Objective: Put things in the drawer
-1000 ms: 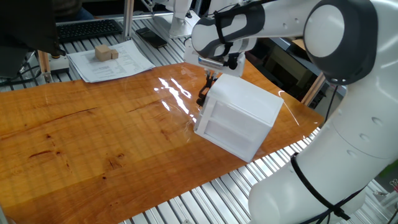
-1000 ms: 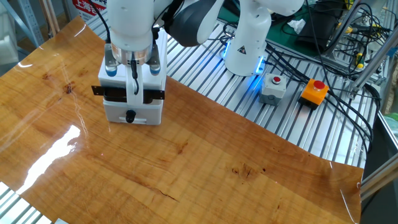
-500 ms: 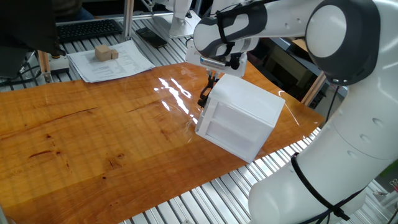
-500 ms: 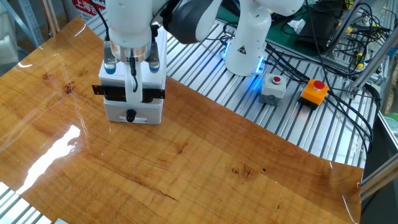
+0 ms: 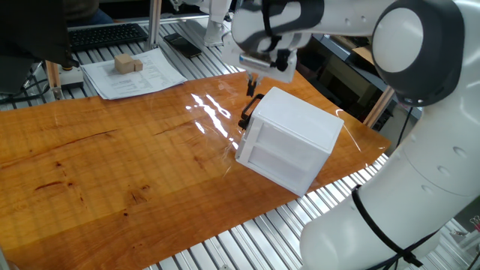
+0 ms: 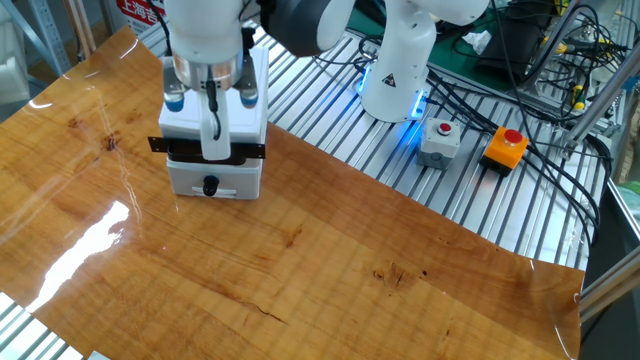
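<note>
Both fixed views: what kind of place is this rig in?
Most likely a robotics lab bench. A wooden tabletop sits on an aluminium slat frame, with a red emergency-stop button and loose cables behind it, and a keyboard at the far edge.

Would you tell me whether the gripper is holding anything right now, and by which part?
Nothing is held. The gripper hangs just above the drawer's black handle, clear of it, with nothing between its fingers.

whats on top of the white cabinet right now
Nothing rests on the white cabinet; its top is bare. The gripper hangs over the drawer's black handle. The inside is hidden.
</note>
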You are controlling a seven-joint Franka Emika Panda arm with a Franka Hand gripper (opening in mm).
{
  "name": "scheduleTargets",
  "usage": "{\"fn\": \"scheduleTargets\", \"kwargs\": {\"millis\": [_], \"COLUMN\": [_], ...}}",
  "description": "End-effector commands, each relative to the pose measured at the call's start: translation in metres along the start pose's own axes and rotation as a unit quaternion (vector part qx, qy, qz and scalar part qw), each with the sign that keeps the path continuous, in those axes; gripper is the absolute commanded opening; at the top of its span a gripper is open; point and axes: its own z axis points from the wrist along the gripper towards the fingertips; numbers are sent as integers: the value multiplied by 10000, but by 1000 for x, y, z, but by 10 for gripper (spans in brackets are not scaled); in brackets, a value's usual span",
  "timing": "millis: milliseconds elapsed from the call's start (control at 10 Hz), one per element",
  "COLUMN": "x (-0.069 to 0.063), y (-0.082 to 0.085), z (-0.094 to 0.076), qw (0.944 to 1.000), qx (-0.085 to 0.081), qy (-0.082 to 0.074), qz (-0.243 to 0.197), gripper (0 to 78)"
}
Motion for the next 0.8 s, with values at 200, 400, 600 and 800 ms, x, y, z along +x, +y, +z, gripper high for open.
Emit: {"fn": "scheduleTargets", "kwargs": {"millis": [200, 400, 600, 800], "x": [9, 12, 19, 23], "y": [14, 7, 0, -1], "z": [-53, -65, -78, -82], "qw": [9897, 9785, 9642, 9560], "qx": [-75, -103, -97, -96], "qy": [-7, 27, 22, 20], "qz": [-1432, -2060, -2652, -2931], "gripper": [11, 11, 11, 11]}}
